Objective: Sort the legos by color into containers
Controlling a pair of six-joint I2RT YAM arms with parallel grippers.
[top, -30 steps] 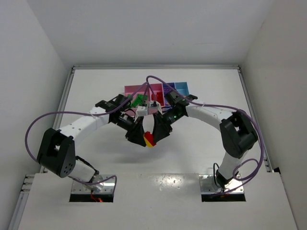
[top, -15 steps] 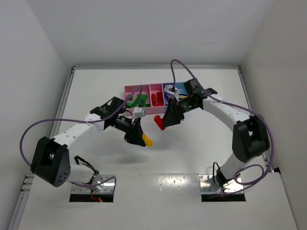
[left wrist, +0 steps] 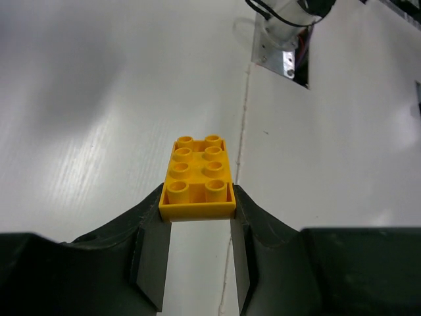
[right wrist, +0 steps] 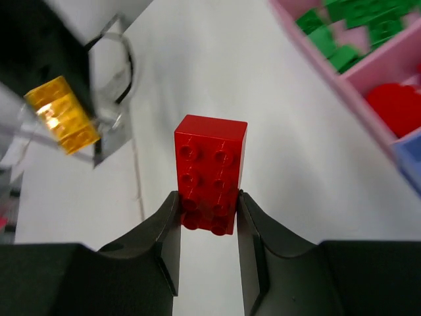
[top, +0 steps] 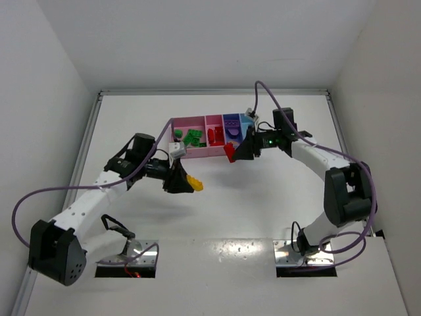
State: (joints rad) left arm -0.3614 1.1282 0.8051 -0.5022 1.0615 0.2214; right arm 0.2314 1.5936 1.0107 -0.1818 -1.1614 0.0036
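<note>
Light: bright and even from overhead; the white table (top: 263,204) and the walls look almost washed out in the top view.
Shadows: soft and faint; a broad grey patch crosses the table in the left wrist view.
Focus: yellow brick (left wrist: 197,181) and red brick (right wrist: 210,171) sharp; green bricks (right wrist: 348,29) slightly soft.
Edges: the bottom of both wrist views is dark and underexposed.

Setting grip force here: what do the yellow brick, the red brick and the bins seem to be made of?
The yellow brick: hard moulded plastic, smooth and slightly glossy; crisp studs, soft highlights. The red brick: same, shinier; reflections on its studded face. The bins: probably rigid plastic, satin; even colour, thin straight walls.
</note>
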